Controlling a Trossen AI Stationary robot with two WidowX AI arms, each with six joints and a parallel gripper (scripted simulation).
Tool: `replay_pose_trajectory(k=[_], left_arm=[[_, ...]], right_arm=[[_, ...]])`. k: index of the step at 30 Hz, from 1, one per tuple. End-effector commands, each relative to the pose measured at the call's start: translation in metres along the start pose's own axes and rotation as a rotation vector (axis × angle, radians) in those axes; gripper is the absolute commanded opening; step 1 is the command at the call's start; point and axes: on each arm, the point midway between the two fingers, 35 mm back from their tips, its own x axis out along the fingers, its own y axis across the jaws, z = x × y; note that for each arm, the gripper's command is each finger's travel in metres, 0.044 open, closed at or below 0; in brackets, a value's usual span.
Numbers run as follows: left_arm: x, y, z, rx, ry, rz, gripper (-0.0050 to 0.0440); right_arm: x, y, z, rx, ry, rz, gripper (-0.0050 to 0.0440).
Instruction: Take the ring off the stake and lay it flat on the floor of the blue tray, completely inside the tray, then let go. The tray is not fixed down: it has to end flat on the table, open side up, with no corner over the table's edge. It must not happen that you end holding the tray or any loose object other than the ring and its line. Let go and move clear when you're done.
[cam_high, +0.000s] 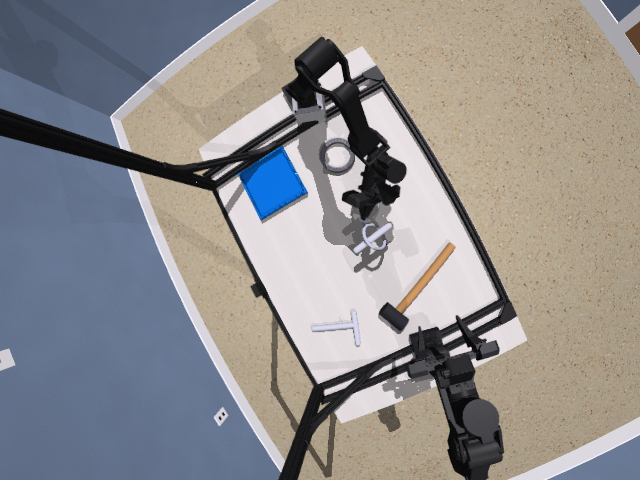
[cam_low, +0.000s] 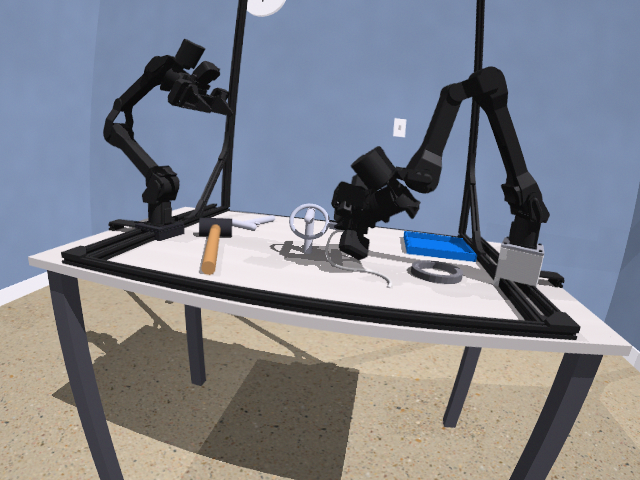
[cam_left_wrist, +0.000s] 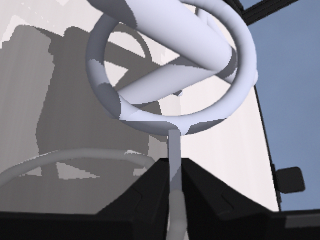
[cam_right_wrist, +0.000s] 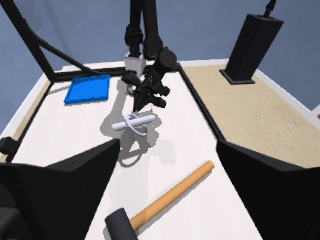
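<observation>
Ring (cam_high: 363, 237) (cam_low: 291, 221) (cam_left_wrist: 246, 60) (cam_right_wrist: 139, 134) around the stake's bar (cam_high: 385, 228) (cam_low: 309, 238) (cam_left_wrist: 170, 30) (cam_right_wrist: 148, 120), well in from every counter edge | left gripper (cam_high: 364, 215) (cam_low: 337, 225) (cam_left_wrist: 174, 162) (cam_right_wrist: 135, 108) clenched on ring's thin tab (cam_left_wrist: 174, 145) | right gripper (cam_high: 439, 322) (cam_low: 220, 111) (cam_right_wrist: 169, 143) spread, empty | blue tray (cam_high: 284, 206) (cam_low: 439, 254) (cam_right_wrist: 86, 100) near a corner

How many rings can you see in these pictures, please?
2. The pale ring is on the stake; the dark ring lies flat on the table, near the tray.
</observation>
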Motion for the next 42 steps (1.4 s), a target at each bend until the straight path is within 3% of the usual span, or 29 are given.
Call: replay_pose_trajectory(k=[1,24,35,42], left_arm=[[-0.002,0.005,0.000,-0.021,-0.003,-0.023,0.0000],[-0.008,0.019,0.002,-0.076,-0.023,-0.122,0.0000],[-0.014,0.017,0.005,-0.022,-0.007,-0.046,0.0000],[-0.017,0.017,0.009,-0.021,-0.006,-0.045,0.0000]], right_arm=[[0.000,0.000,-0.001,0.004,0.003,0.002,0.0400],[0.000,0.000,-0.001,0.004,0.003,0.002,0.0400],[0.000,0.000,-0.001,0.004,0.003,0.002,0.0400],[0.000,0.000,-0.001,0.004,0.003,0.002,0.0400]])
